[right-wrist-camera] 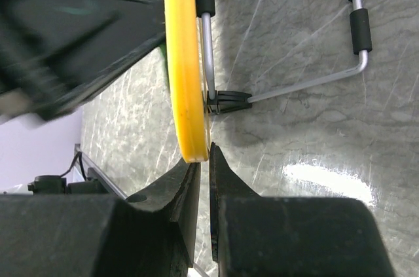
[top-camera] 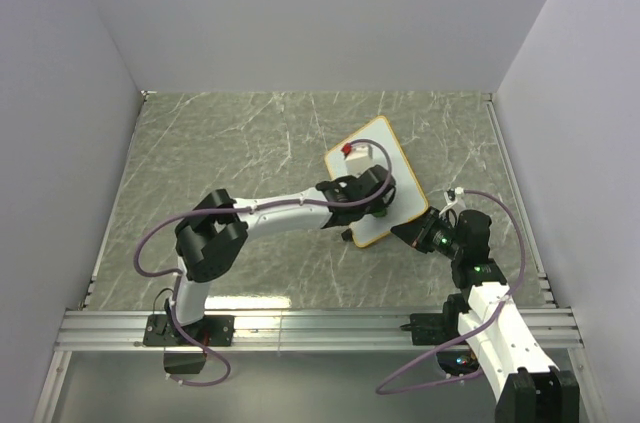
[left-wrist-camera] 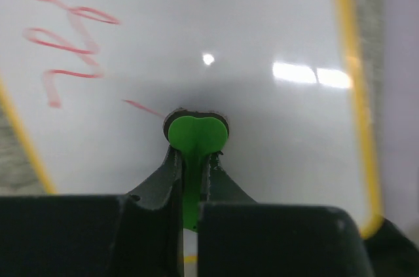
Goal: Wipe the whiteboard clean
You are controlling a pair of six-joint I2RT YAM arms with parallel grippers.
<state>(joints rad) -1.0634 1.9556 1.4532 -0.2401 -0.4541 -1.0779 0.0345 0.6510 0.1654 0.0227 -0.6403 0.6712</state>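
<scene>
one whiteboard (top-camera: 405, 193), one yellow frame around it. one green eraser (left-wrist-camera: 196, 134). two grippers: left gripper (left-wrist-camera: 195, 152), right gripper (right-wrist-camera: 204, 156). one bent wire stand (right-wrist-camera: 308, 84), three black sleeves in view. several reddish scribbles (left-wrist-camera: 65, 48), too smeared to count. one marbled table (top-camera: 250, 133).

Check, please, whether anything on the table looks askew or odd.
The whiteboard sits diagonally, not square to the edges of the table. Red scribbles are left unerased on one side, beside the green eraser held in the left fingers. Nothing looks spilled or damaged.
</scene>
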